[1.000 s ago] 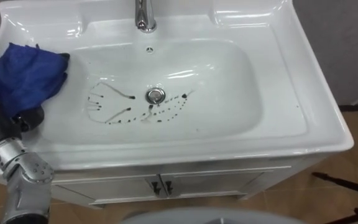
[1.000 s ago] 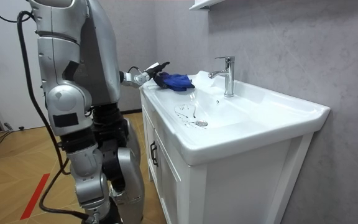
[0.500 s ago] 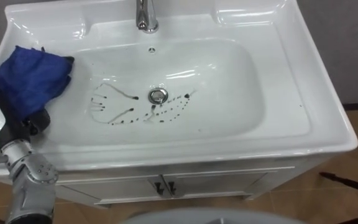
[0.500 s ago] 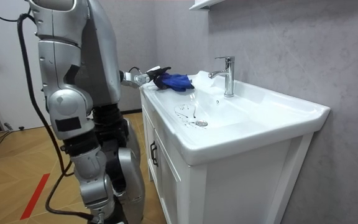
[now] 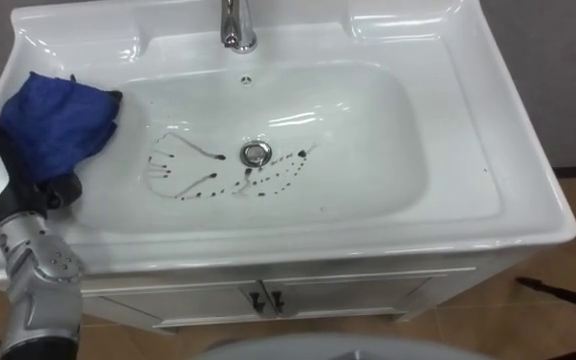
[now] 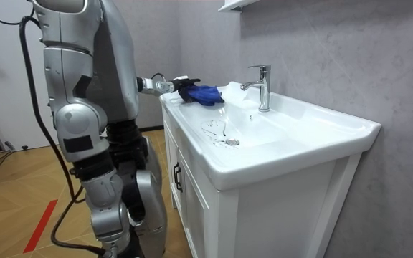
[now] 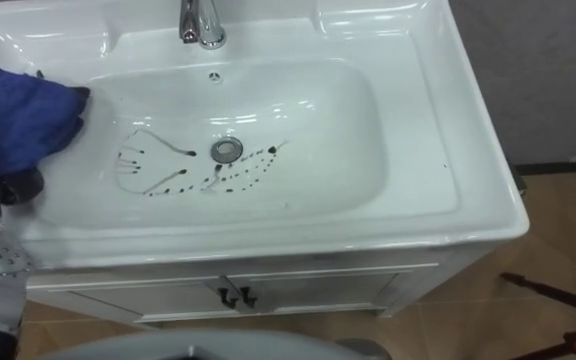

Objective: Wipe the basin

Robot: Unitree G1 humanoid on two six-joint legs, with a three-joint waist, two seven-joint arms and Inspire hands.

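Blue cloth (image 5: 56,120) lying at the left rim of the basin (image 5: 508,200).
The cloth is against the open fingers of the left robot hand (image 5: 56,190); dark streaks (image 5: 218,178) are seen around the drain (image 5: 256,153).

crumpled deep-blue cloth (image 5: 58,120), plain, at open black-fingered left hand (image 5: 56,190) | glossy white ceramic basin (image 5: 488,190) | black branching streaks and dots (image 5: 208,180) right of the hand | shiny chrome tap (image 5: 236,25), drain ring (image 5: 256,153)

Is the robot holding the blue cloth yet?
No, its left hand is open at the blue cloth, by its near left edge, over the basin's left rim.
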